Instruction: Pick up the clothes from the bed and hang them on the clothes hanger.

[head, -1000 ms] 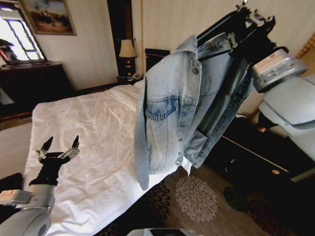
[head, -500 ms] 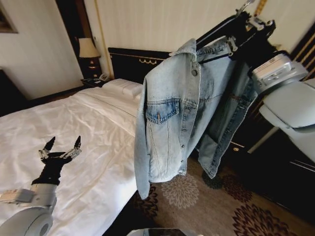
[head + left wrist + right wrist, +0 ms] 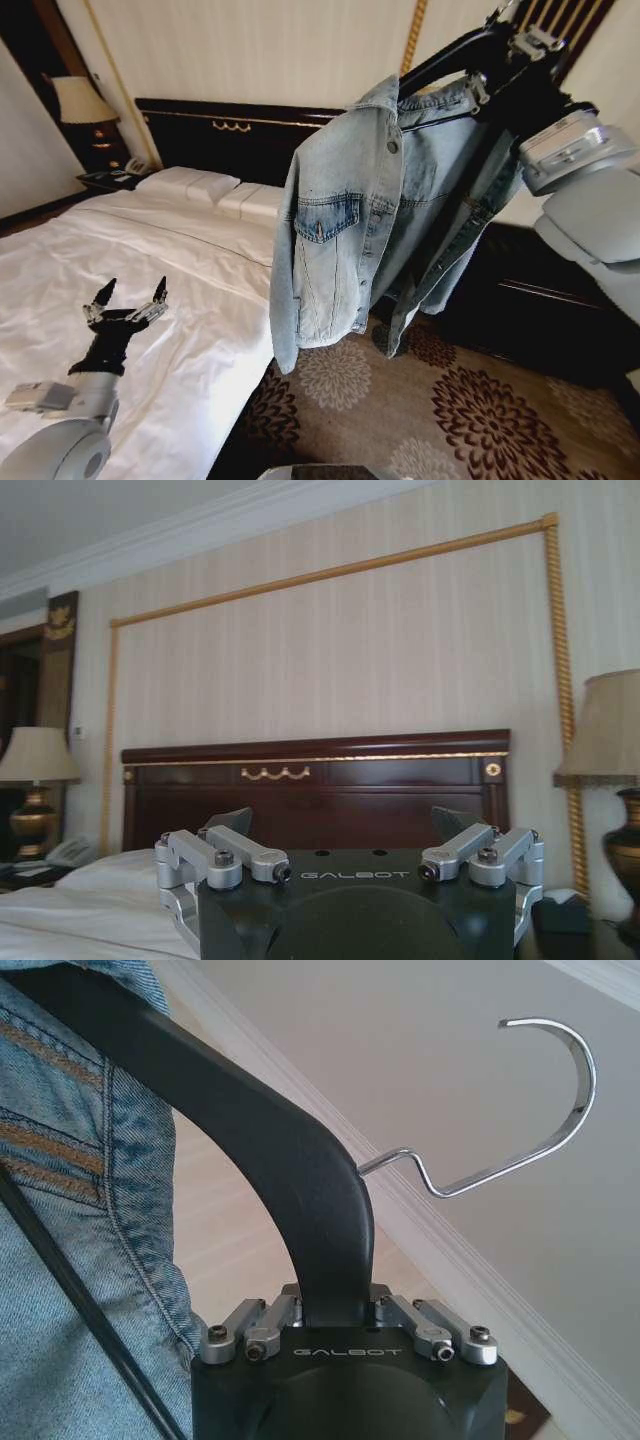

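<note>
Now our right gripper [image 3: 490, 50] is raised high on the right side and is clamped on the black body of the clothes hanger [image 3: 300, 1190], just below its metal hook [image 3: 545, 1110], which points free into the air. The denim jacket [image 3: 350, 240] hangs already on this hanger, with one shoulder over the black arm; its front and one sleeve fall down over the carpet [image 3: 450, 410], beside the edge of the bed [image 3: 150, 290] and not touching the sheets. Compared with one second ago, our whole picture has shifted: the window, the painting and the dark cabinet are gone from the left, and we now see the dark headboard [image 3: 230, 140], the pillows [image 3: 200, 185] and the lamp [image 3: 75, 100]. We judge that we have turned our base, because the jacket and both arms keep almost the same place in our view. Our left gripper [image 3: 125, 300] waits low over the white sheet near the foot corner of the bed, with its fingers apart and nothing between them. For the task this means, we think, that picking up and dressing the hanger are done, and we are only carrying the jacket.
</note>
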Controlling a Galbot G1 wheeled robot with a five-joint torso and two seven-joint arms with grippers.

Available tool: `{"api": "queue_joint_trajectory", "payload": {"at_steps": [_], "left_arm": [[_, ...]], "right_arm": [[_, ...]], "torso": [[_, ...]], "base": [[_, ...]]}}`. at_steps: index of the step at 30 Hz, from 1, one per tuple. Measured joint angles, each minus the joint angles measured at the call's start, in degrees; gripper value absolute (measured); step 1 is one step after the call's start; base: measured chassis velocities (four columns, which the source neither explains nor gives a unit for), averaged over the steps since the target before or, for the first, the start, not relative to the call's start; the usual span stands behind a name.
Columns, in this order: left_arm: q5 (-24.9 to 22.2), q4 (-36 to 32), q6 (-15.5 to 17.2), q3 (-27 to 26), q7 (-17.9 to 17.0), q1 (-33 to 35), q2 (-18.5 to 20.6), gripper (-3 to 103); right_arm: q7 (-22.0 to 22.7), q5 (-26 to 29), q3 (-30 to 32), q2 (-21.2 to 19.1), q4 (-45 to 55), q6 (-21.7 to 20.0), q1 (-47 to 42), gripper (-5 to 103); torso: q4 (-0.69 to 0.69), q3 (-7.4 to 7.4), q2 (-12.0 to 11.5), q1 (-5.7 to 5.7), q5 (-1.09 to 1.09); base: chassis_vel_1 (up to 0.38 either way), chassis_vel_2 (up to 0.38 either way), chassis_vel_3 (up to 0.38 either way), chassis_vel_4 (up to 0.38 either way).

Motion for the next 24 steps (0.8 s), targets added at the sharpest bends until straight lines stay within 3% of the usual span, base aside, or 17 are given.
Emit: {"api": "queue_joint_trajectory", "payload": {"at_steps": [24], "left_arm": [[0.7,0.1,0.1,1.7,0.0,-0.8,0.1,100]], "right_arm": [[1.4,3.5,2.6,-3.0,2.9,-2.5,-2.2,25]], "torso": [[-0.01,1.21,2.2,0.99,0.0]], "base": [[-0.131,-0.13,-0.125,-0.126]]}}
